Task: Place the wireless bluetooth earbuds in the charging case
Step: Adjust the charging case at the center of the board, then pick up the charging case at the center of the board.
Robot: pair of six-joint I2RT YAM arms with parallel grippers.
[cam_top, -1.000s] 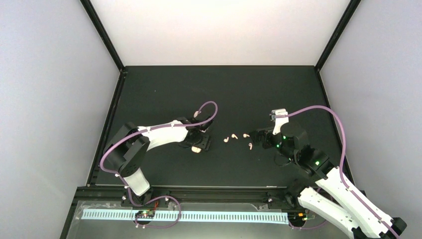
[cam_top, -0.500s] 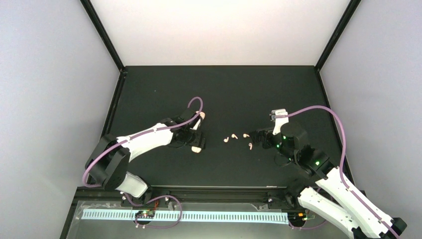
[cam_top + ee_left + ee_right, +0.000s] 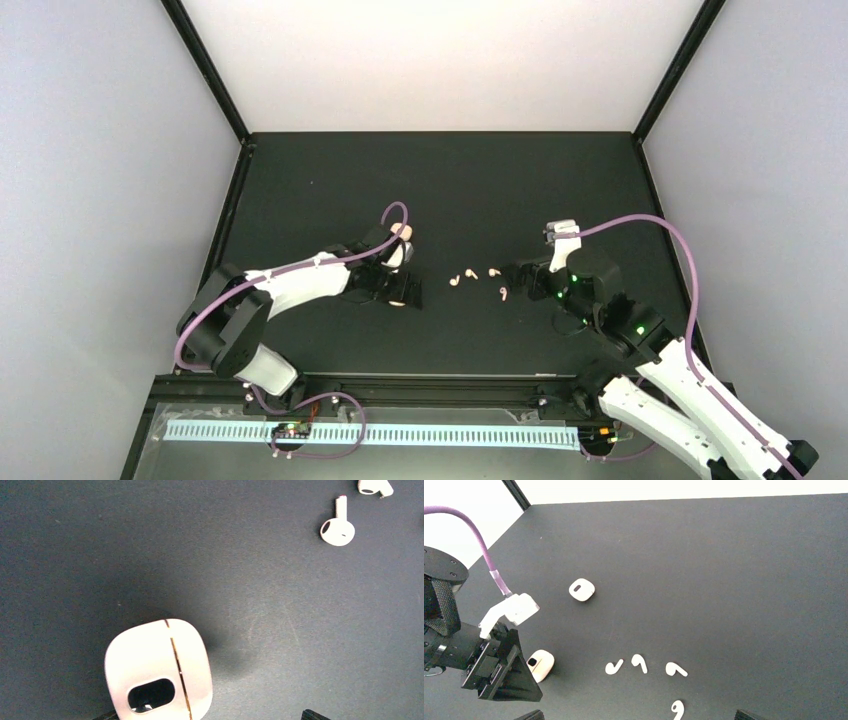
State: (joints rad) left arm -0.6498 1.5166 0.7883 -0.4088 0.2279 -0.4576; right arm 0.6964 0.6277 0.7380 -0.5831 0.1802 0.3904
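Left tool (image 3: 211,716) is standing wide, its tips barely showing, a charging case (image 3: 157,672) lying partly cut off between them; right tool (image 3: 640,715) is gaping wide, empty.

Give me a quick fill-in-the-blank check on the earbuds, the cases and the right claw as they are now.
The loose earbuds on the table number ____.
The cases in the right wrist view number ____.
The case in the left wrist view has its lid ____.
The right claw stands ____ and holds nothing.
Missing words: four; two; shut; open.
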